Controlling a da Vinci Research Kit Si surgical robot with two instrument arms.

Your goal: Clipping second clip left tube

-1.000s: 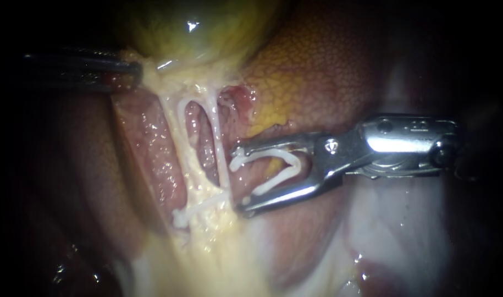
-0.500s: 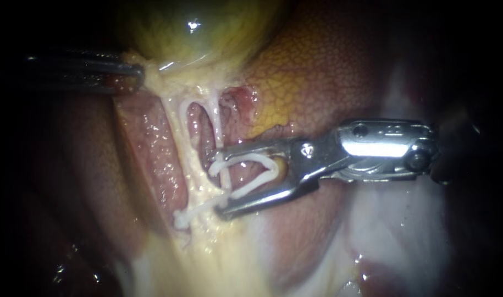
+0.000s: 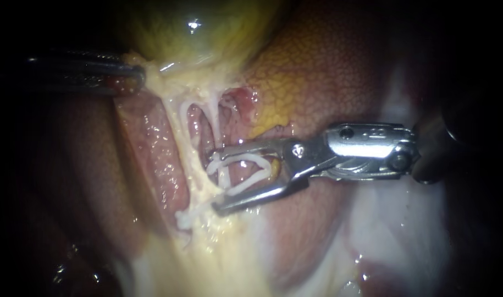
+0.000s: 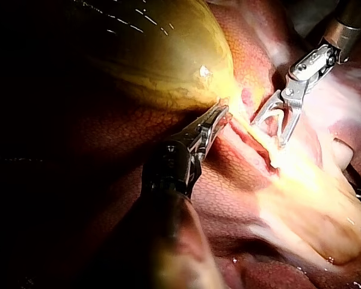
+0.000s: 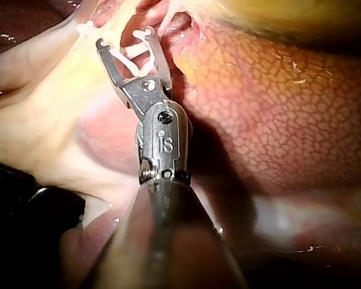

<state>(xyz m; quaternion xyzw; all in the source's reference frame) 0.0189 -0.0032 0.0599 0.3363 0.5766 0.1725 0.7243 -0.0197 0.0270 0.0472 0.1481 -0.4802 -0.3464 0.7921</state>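
At the neck of the gallbladder [image 3: 196, 33], the end effector of the left instrument [image 3: 136, 71] is clenched on its pale tissue, a grip that shows most plainly in the left wrist view. The endoscope view shows both tubes side by side. The right instrument [image 3: 214, 184] grasps an open white clip [image 3: 246, 159], which straddles the tube [image 3: 222, 177] nearer to it, above a placed clip [image 3: 182, 217]. A second ago its tips lay short of that tube.

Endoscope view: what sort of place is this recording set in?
Likely a surgical practice setup, seen close: a liver and gallbladder, the left instrument gripping tissue by the gallbladder, the right instrument holding a white clip around a tube.
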